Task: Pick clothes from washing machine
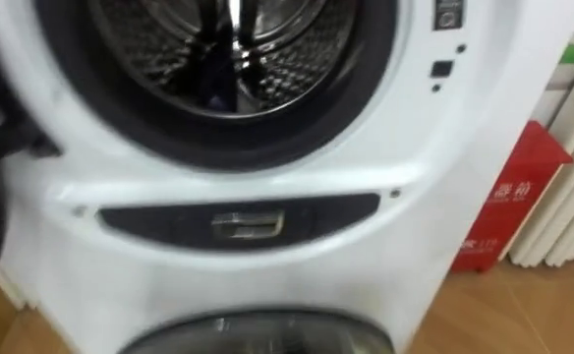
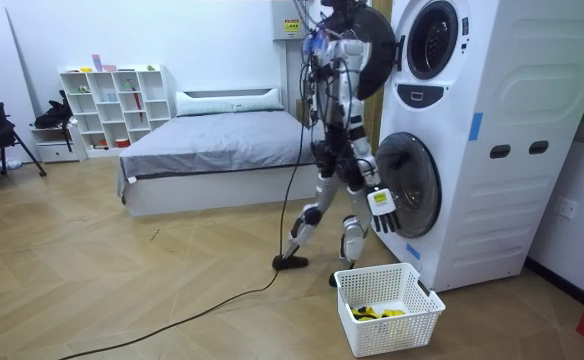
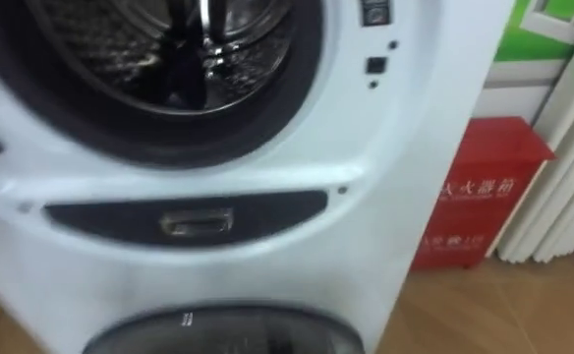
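You have yellow and dark clothes point(image 2: 376, 313) bunched in the white basket point(image 2: 404, 332) on the floor point(image 2: 172, 290). Above it the right hand point(image 2: 382, 211) hangs slack and open, holding nothing. Beyond, the upper drum point(image 1: 218, 49) of the washing machine point(image 2: 512, 100) gapes open, with something dark and unclear low inside.

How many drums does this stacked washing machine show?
2: the upper drum, open in front of the robot, and the lower drum directly beneath it, door shut.
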### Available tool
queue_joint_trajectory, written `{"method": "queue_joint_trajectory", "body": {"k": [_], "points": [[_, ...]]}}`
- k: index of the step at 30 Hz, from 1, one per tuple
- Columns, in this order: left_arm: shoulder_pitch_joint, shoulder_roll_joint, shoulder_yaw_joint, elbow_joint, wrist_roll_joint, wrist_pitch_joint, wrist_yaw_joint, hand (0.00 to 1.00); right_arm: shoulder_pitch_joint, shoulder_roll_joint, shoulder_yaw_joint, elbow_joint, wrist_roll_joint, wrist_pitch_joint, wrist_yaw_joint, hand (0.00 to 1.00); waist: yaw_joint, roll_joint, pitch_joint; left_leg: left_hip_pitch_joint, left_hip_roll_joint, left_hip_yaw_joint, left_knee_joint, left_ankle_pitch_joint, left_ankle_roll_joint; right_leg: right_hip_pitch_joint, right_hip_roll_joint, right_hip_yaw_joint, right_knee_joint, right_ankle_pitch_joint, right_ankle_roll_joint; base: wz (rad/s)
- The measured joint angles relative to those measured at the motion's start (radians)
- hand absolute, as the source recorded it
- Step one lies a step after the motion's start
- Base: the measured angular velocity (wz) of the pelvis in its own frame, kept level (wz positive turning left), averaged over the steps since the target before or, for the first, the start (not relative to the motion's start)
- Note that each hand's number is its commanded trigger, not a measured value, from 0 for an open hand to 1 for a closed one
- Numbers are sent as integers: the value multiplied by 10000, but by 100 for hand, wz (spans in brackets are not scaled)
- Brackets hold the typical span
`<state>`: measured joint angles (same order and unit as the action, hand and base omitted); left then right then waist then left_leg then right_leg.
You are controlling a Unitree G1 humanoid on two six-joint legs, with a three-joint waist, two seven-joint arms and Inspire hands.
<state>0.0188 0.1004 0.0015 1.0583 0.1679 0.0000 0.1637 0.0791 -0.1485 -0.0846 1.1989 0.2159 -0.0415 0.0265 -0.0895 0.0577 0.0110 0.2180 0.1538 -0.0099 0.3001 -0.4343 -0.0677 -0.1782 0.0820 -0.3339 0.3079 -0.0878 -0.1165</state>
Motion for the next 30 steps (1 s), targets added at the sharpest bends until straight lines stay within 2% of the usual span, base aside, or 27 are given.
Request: {"method": "queue_joint_trajectory", "body": {"k": [1,2,3,4,5,6,7,8,9,11,12,13,14,15,16,18,20,22,23,27,30], "points": [[-2,-5,-93,-1,34,4,0,0,4,57,-162,-2,-87,-2,8,0,2,-70,-8,-120,-238,89,-224,0,334,-211,-174,59,-2,272,86,-6],[102,8,-157,28,6,28,4,0,18,90,-144,38,-81,1,14,0,36,-249,-91,-292,-558,132,-281,212,717,-312,-381,249,-175,668,172,-16],[137,2,-207,46,4,41,4,0,36,84,-153,37,-81,-1,14,0,6,-301,-96,-380,-691,146,-281,277,826,-302,-475,286,-368,913,215,-21],[175,4,-322,76,5,88,3,0,93,75,-147,21,-73,-3,-3,0,8,-403,-97,-548,-1003,242,-280,448,1043,-289,-649,469,-805,1448,328,-24],[175,10,-348,171,-95,91,3,0,112,72,-144,21,121,0,-3,0,64,-477,-66,-685,-1269,430,-267,609,1222,-246,-797,703,-1283,2002,479,-28],[177,23,-362,244,-163,92,4,0,106,74,-142,20,176,1,-2,0,57,-539,-53,-733,-1405,542,-258,719,1308,-212,-833,890,-1498,2267,576,-28],[191,37,-456,398,-449,91,11,0,181,61,-146,32,385,7,-24,0,30,-503,-19,-879,-1528,800,-185,817,1452,-200,-1005,1053,-1553,2518,977,0],[191,23,-466,558,-582,95,12,0,302,60,-164,44,747,89,-53,0,-127,-496,44,-941,-1448,1140,-106,906,1477,-198,-1229,1132,-697,1921,1260,13],[189,16,-474,578,-581,93,18,0,361,57,-159,44,934,123,-72,0,-160,-458,33,-976,-1436,1230,-120,983,1484,-178,-1321,1160,-188,1501,1291,19],[194,36,-542,665,-711,-53,49,0,399,-53,-149,30,1142,134,-160,0,-60,-388,20,-1045,-1450,1468,-443,1354,1518,146,-1634,1416,1408,196,1456,-14],[208,63,-546,693,-800,-53,53,0,399,-65,-148,31,1119,134,-169,0,-55,-393,22,-1046,-1454,1463,-533,1444,1505,332,-1727,1466,1674,-44,1522,-17],[237,107,-529,756,-899,-53,69,0,427,-57,-147,52,1065,161,-174,0,-57,-409,14,-1024,-1460,1474,-709,1630,1484,784,-1876,1632,2019,-464,1633,-6],[267,119,-495,812,-993,-55,92,0,439,-41,-144,65,1070,209,-177,0,-47,-545,-6,-1031,-1469,1520,-822,1757,1444,1241,-1944,1704,2071,-728,1678,-8],[302,118,-445,811,-999,-56,110,0,439,-25,-128,65,1069,211,-178,0,-20,-561,-8,-1035,-1479,1561,-850,1799,1404,1450,-1960,1698,1912,-845,1695,-26],[359,134,-434,811,-1072,-58,181,0,415,9,-3,61,975,210,-170,0,81,-675,-58,-1036,-1490,1719,-864,1842,1337,1742,-1881,1780,1274,-978,1718,-41],[409,105,-217,811,-1219,-83,194,0,365,19,247,60,821,204,-135,0,351,-766,-97,-1020,-1478,1975,-969,1927,1195,2053,-1728,1895,265,-993,1704,-55],[455,104,436,812,-1240,-275,220,0,244,50,309,61,520,173,-76,0,581,-817,-68,-1035,-1324,2225,-1040,2011,1028,2264,-1466,1977,-601,-790,1373,-45],[536,141,721,810,-1402,-450,379,0,241,58,337,75,430,165,-5,0,635,-842,-81,-983,-1276,2230,-1044,2041,924,2323,-1299,2037,-949,-721,1287,-9],[603,142,759,810,-1754,-505,530,0,235,58,338,75,368,151,-2,0,650,-839,-116,-951,-1218,2219,-1036,2066,869,2352,-1244,1977,-1044,-681,1228,0],[642,131,1235,657,-2574,-498,1005,0,215,57,334,127,324,79,76,0,688,-804,-141,-1028,-1101,2087,-1064,2127,732,2351,-1133,1834,-1125,-680,1109,9],[750,163,2117,-359,-3323,-513,1507,0,240,9,314,73,176,87,76,0,817,-822,-139,-1175,-1045,1924,-1143,2184,644,2337,-1079,1672,-1217,-662,1032,15]]}}
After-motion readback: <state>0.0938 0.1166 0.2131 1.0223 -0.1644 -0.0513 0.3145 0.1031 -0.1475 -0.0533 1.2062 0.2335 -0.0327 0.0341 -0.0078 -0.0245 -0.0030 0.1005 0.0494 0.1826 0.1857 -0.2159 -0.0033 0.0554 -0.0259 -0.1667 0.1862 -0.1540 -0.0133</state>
